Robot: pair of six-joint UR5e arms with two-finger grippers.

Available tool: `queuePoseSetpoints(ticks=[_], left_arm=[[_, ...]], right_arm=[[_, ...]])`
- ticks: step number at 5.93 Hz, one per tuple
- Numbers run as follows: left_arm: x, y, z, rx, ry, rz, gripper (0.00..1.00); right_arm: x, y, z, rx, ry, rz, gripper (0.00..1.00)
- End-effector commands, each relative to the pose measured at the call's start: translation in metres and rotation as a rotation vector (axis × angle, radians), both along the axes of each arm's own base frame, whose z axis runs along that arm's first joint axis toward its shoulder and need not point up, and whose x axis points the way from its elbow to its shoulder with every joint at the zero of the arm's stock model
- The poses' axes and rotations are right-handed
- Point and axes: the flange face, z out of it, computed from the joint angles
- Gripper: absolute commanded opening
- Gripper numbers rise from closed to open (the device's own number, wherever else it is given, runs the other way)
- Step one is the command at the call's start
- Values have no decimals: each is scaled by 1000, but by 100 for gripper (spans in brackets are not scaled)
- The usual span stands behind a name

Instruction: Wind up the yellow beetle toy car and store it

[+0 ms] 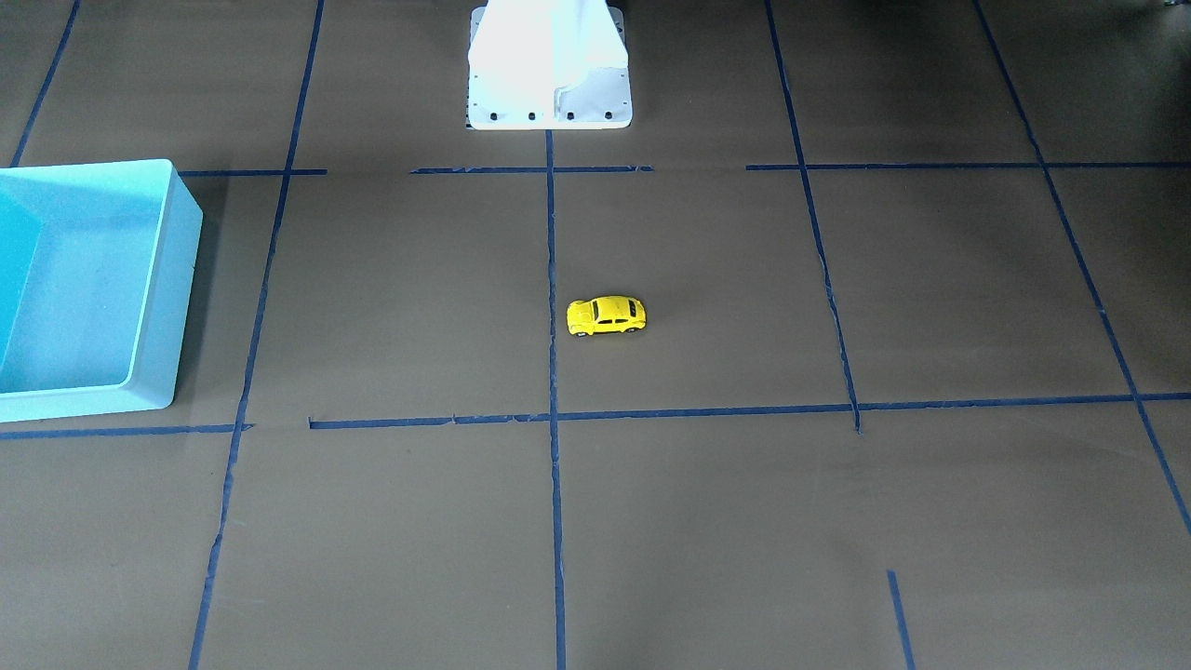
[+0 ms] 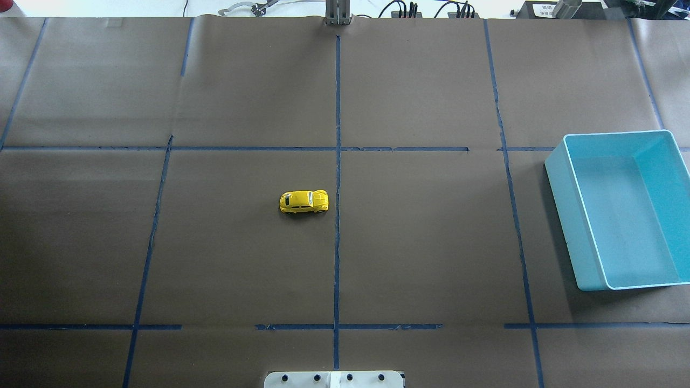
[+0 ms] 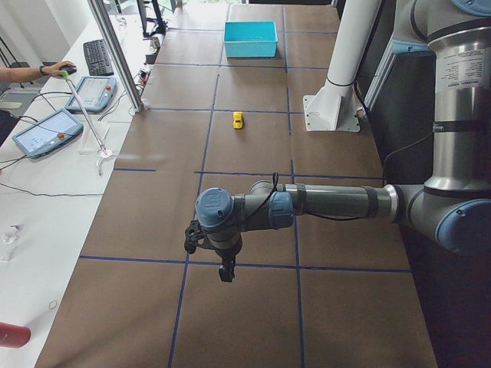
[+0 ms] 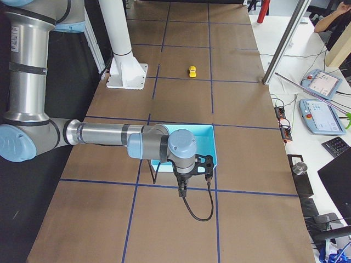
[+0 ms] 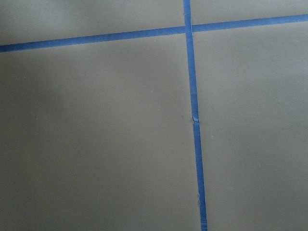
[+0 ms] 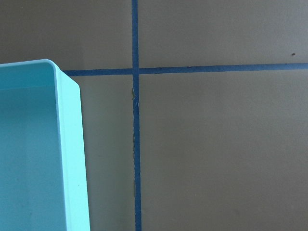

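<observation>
Opposed overhead and front views share the toy car point(image 2: 304, 201); wrist cameras look down

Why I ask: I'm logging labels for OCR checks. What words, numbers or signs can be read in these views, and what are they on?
No text reads clearly.
White sign at the table's far edge: dark print, too small to read.
Pendant screens on the side desk: coloured graphics, too small to read.
Yellow beetle toy car: no lettering visible.
Teal bin: no label visible.

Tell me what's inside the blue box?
Nothing shows inside the blue box: only its bare floor. The yellow beetle toy car is out on the table. The overhead view cuts off the box's right edge.
</observation>
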Motion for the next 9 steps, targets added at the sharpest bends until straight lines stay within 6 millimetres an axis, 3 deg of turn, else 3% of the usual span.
queuePoseSetpoints(ticks=[1,3,5,6,7,9], left_arm=[[0,-2,-1,3,0,0,100],[0,-10,-16,29,-1,-5,100],[4,-22,-62,103,-6,6,100],[6,-45,-94,97,-7,9,100],[25,-71,-125,87,-7,51,100],[97,-111,-183,166,-12,184,100]], right_arm=[[0,0,0,0,0,0,100],[0,0,1,-5,0,2,100],[0,0,1,-10,-2,8,100],[0,0,1,-8,-2,5,100],[0,0,1,-6,-2,3,100],[0,1,10,-29,-1,8,100]])
